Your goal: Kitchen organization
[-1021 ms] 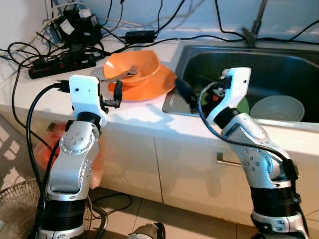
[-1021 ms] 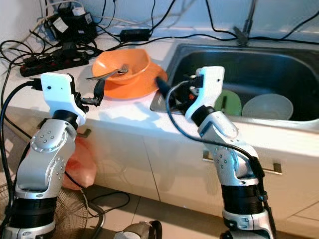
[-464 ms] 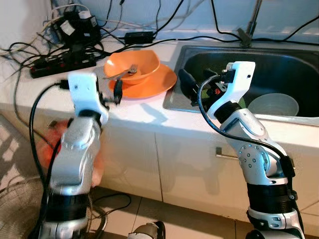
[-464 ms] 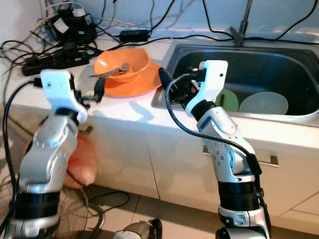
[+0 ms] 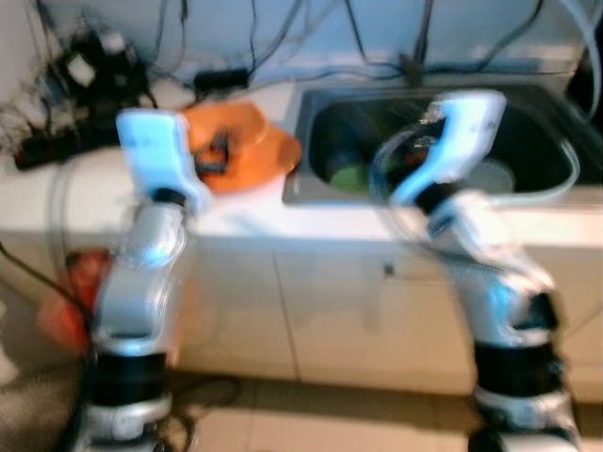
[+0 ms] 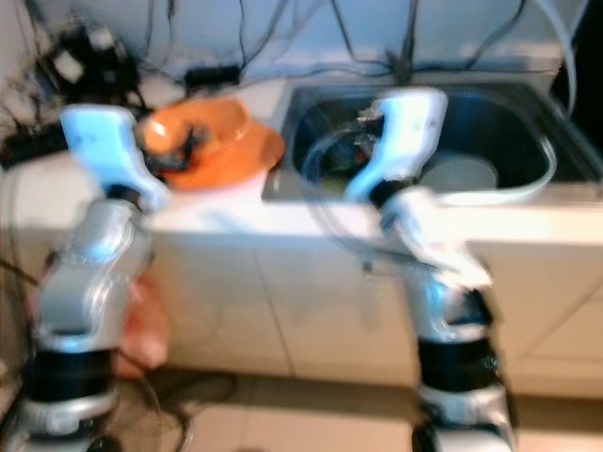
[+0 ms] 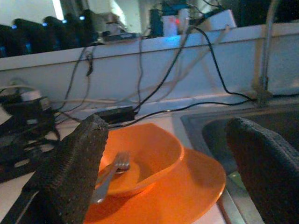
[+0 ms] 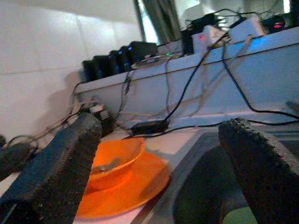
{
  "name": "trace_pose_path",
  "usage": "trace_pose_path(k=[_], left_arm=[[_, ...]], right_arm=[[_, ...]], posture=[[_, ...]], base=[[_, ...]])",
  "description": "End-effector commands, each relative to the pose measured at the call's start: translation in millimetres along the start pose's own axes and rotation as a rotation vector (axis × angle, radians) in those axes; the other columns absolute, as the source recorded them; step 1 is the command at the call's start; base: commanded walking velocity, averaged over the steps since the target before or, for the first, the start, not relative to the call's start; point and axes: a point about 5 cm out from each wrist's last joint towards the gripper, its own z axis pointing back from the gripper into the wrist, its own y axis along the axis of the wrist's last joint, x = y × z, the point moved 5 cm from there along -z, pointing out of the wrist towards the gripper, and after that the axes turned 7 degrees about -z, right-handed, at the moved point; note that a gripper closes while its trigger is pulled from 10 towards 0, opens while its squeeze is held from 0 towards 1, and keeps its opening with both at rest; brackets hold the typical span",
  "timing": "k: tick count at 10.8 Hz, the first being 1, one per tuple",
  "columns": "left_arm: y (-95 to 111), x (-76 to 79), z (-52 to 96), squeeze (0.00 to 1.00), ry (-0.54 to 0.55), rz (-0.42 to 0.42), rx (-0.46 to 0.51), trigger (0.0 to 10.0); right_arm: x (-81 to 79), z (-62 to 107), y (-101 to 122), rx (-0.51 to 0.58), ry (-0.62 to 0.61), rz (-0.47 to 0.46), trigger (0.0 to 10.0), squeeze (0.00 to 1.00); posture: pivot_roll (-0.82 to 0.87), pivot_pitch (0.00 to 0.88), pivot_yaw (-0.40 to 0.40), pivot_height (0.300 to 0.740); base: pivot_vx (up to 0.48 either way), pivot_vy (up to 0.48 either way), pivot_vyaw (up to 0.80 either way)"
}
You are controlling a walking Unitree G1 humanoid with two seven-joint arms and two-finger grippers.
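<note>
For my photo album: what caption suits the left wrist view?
Open left gripper faces an orange bowl holding a fork, on an orange plate.

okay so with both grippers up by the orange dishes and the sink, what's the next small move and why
Probably ease the left gripper forward toward the orange bowl. Its fingers are open with the bowl framed between them, a fork inside, stacked on the orange plate beside the sink.

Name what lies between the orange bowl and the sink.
The orange plate under the orange bowl spreads toward the sink, then bare counter edge, in the left wrist view.
</note>
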Motion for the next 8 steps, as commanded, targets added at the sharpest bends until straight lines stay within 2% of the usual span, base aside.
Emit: trace_pose_path(k=[1,4,5,8], left_arm=[[-0.9,-13.5,0.9,0.00,0.035,-0.021,-0.007,10.0],[-2.0,-13.0,1.4,0.00,0.035,-0.025,-0.016,10.0],[-5.2,-10.4,1.1,0.00,0.026,-0.010,-0.028,10.0],[-8.8,-4.2,3.0,0.00,0.006,-0.033,-0.044,10.0]], right_arm=[[-12.4,-4.1,-3.5,-0.006,0.034,-0.007,10.0,0.00],[-13.1,-3.8,-4.7,-0.010,0.038,0.008,10.0,0.00],[-13.6,-3.9,-4.7,-0.007,0.038,0.006,10.0,0.00],[-13.5,-3.6,-6.5,-0.010,0.033,0.014,10.0,0.00]], posture=[[0.15,0.075,0.112,0.740],[0.15,0.077,0.115,0.740],[0.15,0.079,0.116,0.740],[0.15,0.080,0.120,0.740]], base=[[0.300,0.244,0.00],[0.290,0.299,0.00],[0.000,0.000,0.00],[0.000,0.000,0.00]])
